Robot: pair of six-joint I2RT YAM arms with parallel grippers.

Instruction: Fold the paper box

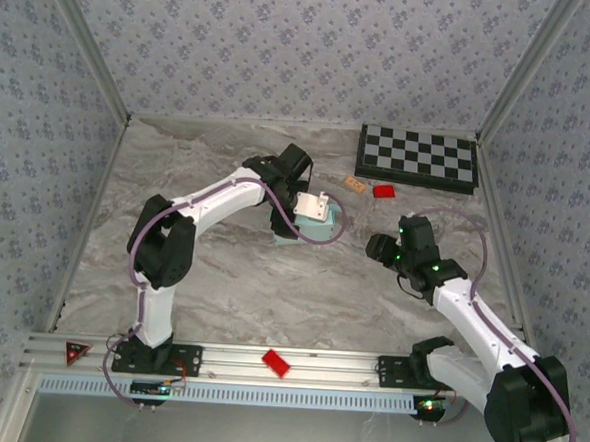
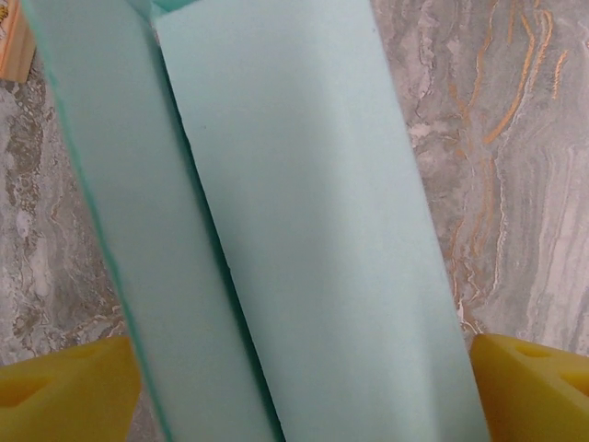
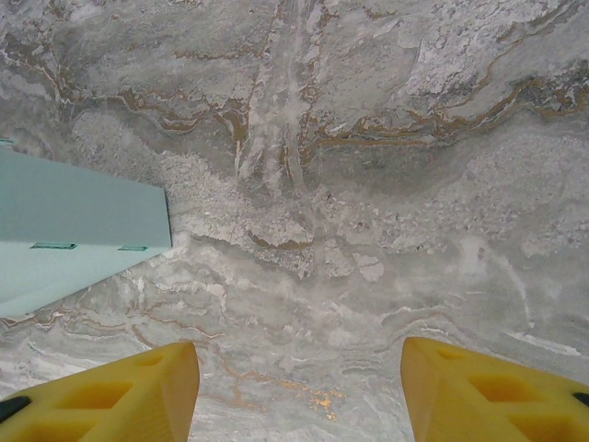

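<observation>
Left gripper (image 2: 304,396): jaws spread wide, a yellow fingertip (image 2: 64,391) on each side of the paper box (image 2: 294,230) — the box fills the gap between them. Can't tell from the wrist view whether the pads actually touch the card. In the top view this gripper sits right over the box, mid-table and a bit toward the back. Right gripper (image 3: 299,387): jaws well apart, nothing between them, bare surface underneath; a corner of the box shows off to its left, near but apart. Table (image 1: 221,277) is grey marble-look with orange veining. Checkered board (image 1: 417,156) lies in the back right corner, with a red block (image 1: 384,191) in front of it and a small wooden piece (image 1: 354,185) just beside that. A second red block (image 1: 276,362) lies on the aluminium rail (image 1: 217,356) at the near edge. Walls (image 1: 286,40) — grey floral wallpaper on three sides.
</observation>
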